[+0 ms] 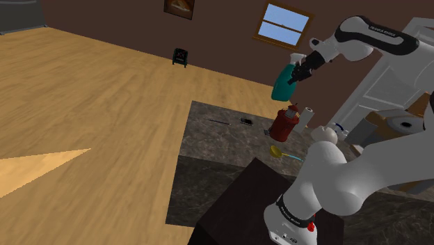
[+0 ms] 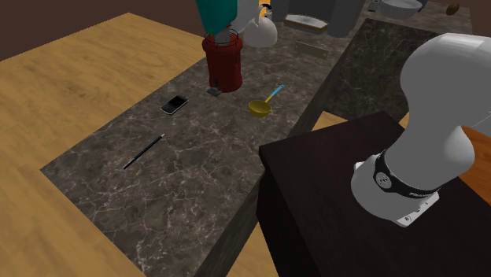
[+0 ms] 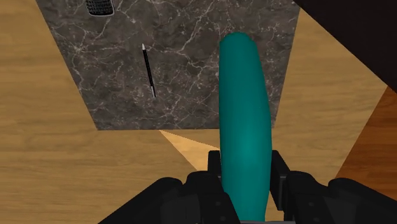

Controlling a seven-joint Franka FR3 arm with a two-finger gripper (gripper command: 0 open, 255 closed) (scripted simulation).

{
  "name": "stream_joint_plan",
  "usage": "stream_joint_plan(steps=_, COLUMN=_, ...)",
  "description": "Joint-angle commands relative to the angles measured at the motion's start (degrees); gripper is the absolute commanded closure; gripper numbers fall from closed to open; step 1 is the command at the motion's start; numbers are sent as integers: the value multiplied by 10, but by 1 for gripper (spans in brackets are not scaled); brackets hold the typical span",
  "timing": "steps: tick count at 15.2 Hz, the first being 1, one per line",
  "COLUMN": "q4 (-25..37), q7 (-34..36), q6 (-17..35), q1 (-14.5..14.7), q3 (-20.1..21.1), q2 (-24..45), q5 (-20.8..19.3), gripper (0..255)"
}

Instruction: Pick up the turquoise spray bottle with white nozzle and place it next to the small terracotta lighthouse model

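My gripper [image 1: 298, 72] is shut on the turquoise spray bottle [image 1: 283, 83] and holds it in the air above the dark marble counter [image 1: 209, 147]. In the wrist view the bottle's body [image 3: 244, 121] runs out from between the two black fingers [image 3: 214, 170], which clasp it on both sides. Directly below the bottle stands the dark red lighthouse model [image 1: 282, 124] upright on the counter. The second exterior view has the bottle's lower part [image 2: 218, 16] just over the lighthouse's top [image 2: 223, 64].
A white rounded object [image 2: 260, 32] sits behind the lighthouse, and a yellow scoop with a blue handle [image 2: 260, 106] lies beside it. A black phone [image 2: 175, 104] and a black pen [image 2: 144, 151] lie further along the counter. The dark stand [image 2: 330, 189] borders the counter.
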Motion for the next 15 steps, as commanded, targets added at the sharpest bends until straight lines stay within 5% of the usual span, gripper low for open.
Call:
stream_joint_plan(steps=1, q4=25, q7=-22, q6=-20, q1=6, q3=-26, q2=-1, q5=-7, gripper=255)
stream_joint_plan(steps=8, q4=134, q7=-94, q6=-93, q1=52, q3=-127, q2=-7, q5=-34, gripper=255)
stream_joint_plan(steps=15, q4=291, q7=-157, q6=-180, q1=148, q3=-243, q2=-34, q5=-75, gripper=255)
